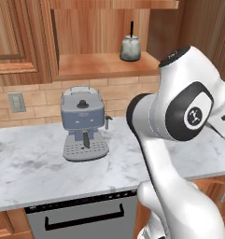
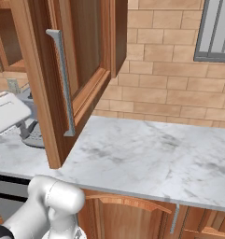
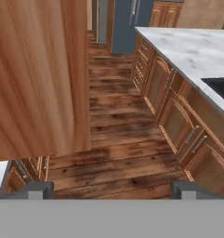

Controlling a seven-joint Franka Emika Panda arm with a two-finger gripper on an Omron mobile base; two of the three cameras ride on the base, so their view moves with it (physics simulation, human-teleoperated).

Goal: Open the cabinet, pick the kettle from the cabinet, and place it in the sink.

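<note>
Even bright rendered light, soft shadows, no glare; slightly lo-res, blurry.

Glossy white rounded arm (image 1: 179, 140), black joint caps, round white logo, dark grey fingers (image 3: 36, 189).

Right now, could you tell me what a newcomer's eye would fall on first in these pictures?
Probably the cabinet door, swung wide open over the marble counter, its silver bar handle facing the right base camera. Next, the pale kettle standing alone on the open cabinet's shelf, up and to the right of the blue-grey espresso machine. The gripper is open, empty, looking down the wooden floor.
</note>
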